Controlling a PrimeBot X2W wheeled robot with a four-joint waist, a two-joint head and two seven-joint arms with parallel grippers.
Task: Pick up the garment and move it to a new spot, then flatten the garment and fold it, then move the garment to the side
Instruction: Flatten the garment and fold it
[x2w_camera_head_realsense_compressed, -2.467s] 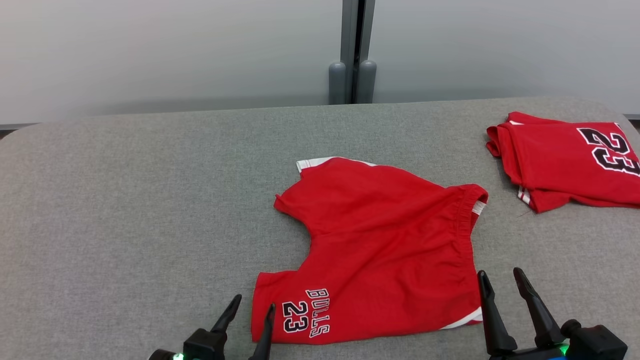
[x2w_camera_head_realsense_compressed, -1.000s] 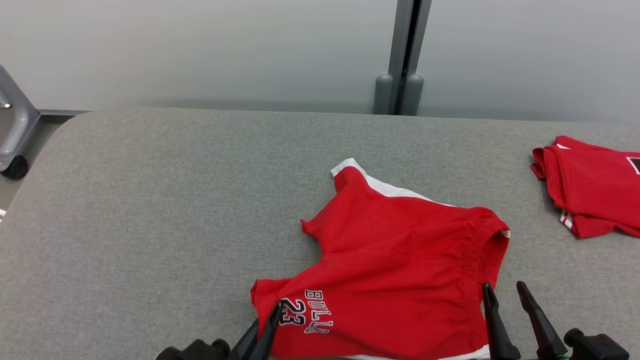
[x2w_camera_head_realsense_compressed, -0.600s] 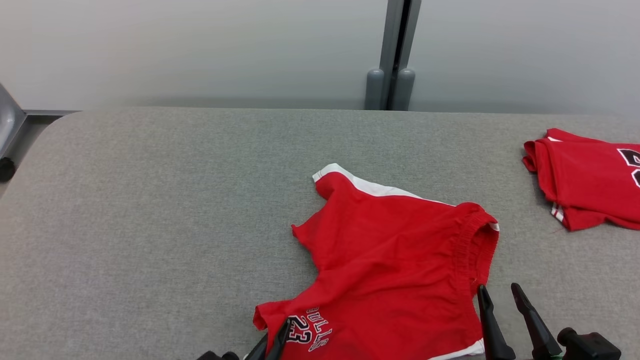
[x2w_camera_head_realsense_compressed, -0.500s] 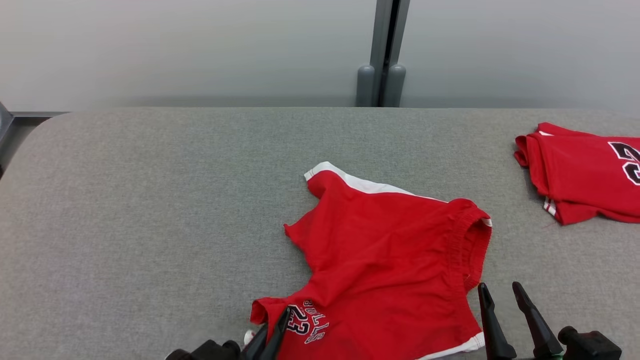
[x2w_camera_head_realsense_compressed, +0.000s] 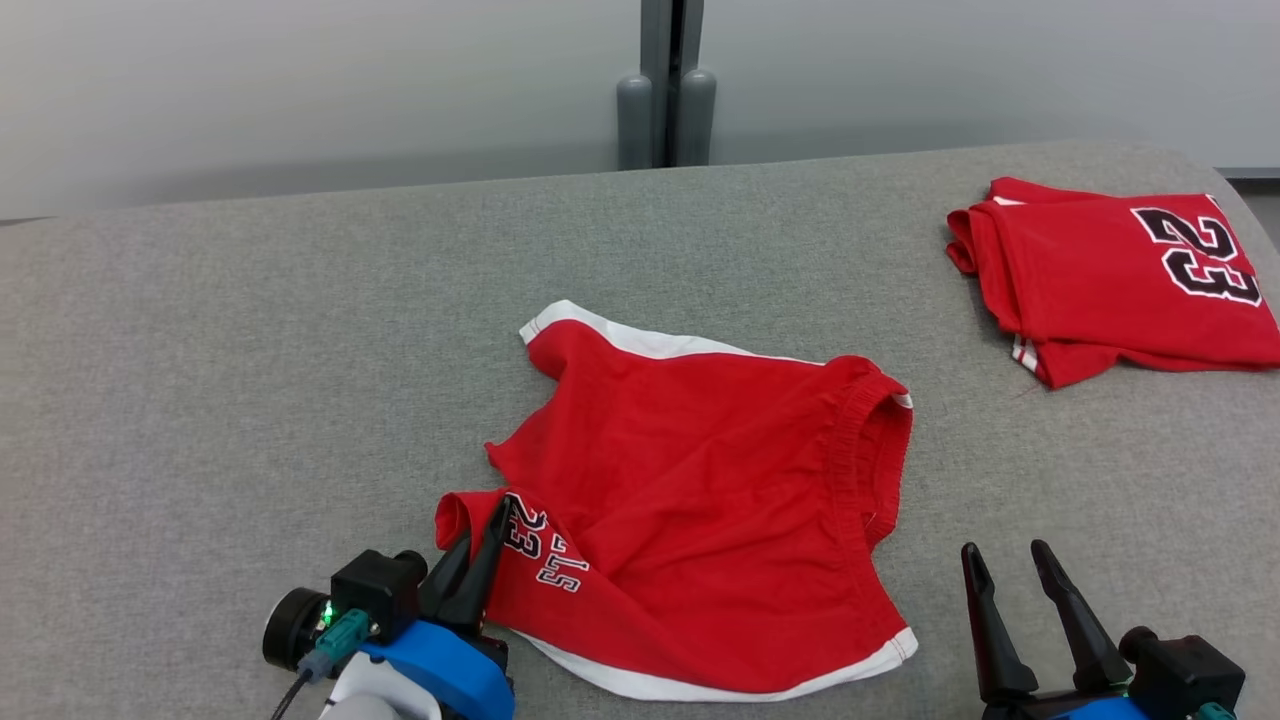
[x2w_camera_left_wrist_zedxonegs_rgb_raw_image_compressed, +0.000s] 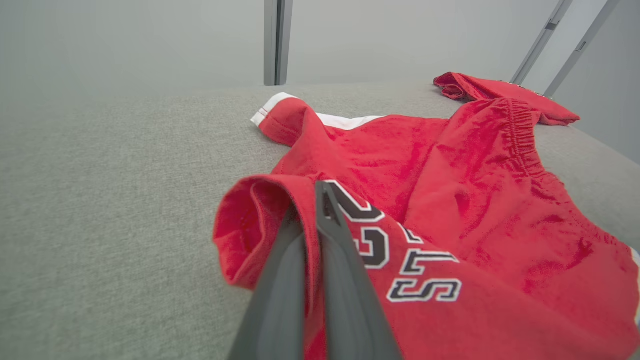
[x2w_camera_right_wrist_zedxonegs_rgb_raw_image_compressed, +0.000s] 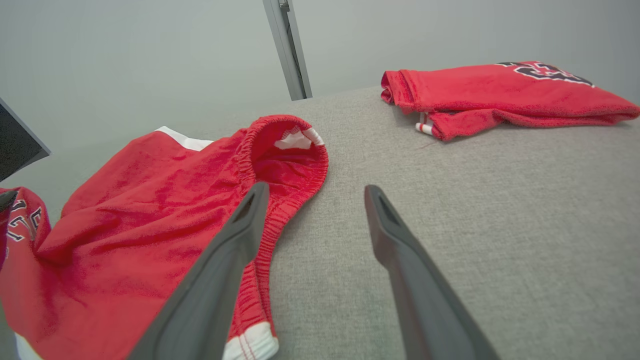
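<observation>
The left gripper (x2w_camera_head_realsense_compressed: 488, 520) is clamped tight on the near leg hem of the red shorts (x2w_camera_head_realsense_compressed: 700, 450), pinching a curled fold of cloth just beside the black-and-white "23" print. The right gripper (x2w_camera_head_realsense_compressed: 1003, 545) has its fingers wide apart and holds nothing, near the elastic waistband. The shorts lie rumpled at the front middle of the grey worktop (x2w_camera_head_realsense_compressed: 250, 350), waistband toward the robot's right, white-trimmed legs toward its left. A folded red garment (x2w_camera_head_realsense_compressed: 1110, 270) lies well apart at the far right.
</observation>
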